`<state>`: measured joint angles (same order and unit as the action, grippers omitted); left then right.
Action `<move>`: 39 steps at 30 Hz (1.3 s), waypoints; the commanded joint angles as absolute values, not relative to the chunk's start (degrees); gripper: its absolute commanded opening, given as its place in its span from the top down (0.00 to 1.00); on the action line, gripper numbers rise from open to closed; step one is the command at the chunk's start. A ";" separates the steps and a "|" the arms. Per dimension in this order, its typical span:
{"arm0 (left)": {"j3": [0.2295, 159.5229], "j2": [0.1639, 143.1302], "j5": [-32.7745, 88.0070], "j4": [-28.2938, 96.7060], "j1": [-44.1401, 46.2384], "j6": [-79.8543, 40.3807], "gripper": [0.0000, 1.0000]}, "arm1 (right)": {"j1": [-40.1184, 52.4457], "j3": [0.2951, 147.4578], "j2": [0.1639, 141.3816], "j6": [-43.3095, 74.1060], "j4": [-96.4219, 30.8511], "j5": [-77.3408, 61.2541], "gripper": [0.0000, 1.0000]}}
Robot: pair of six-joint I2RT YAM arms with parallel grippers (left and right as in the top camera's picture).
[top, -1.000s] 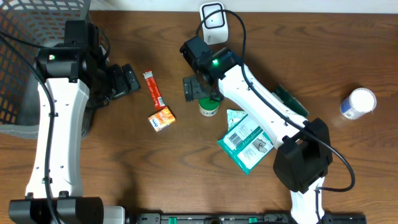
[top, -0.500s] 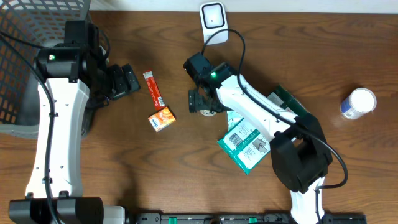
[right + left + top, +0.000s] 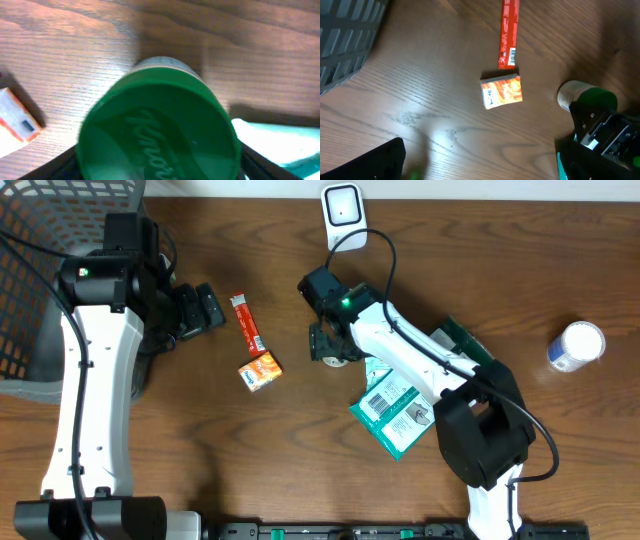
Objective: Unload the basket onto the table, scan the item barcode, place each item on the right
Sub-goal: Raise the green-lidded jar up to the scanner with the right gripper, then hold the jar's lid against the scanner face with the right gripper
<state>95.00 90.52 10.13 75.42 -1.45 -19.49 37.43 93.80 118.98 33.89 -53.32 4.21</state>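
A jar with a green lid (image 3: 157, 130) stands upright on the wooden table, just below the white barcode scanner (image 3: 343, 208) in the overhead view. My right gripper (image 3: 160, 167) has come down over this jar (image 3: 330, 356), one finger against each side of it, and is closing on it. The lid hides the fingertips. From the left wrist view the jar (image 3: 585, 97) shows with the right gripper (image 3: 605, 140) around it. My left gripper (image 3: 480, 165) hangs open and empty over bare wood at the left (image 3: 205, 308).
A small orange box (image 3: 260, 370) and a red stick pack (image 3: 246, 323) lie between the arms. Teal pouches (image 3: 395, 408) lie just right of the jar. A white bottle (image 3: 577, 345) stands far right. A wire basket (image 3: 50, 240) fills the top left corner.
My right gripper dropped over the green-lidded jar, shifting slightly down the table, and its fingers narrowed around it. The left arm stayed still.
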 commanded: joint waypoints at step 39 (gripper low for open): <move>94.72 89.62 9.78 75.66 -1.48 -19.77 0.01 | 35.05 119.48 118.39 9.69 -71.02 4.45 0.45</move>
<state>95.00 90.52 10.13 75.40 -1.45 -19.51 36.25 114.54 119.00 12.43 -70.50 4.03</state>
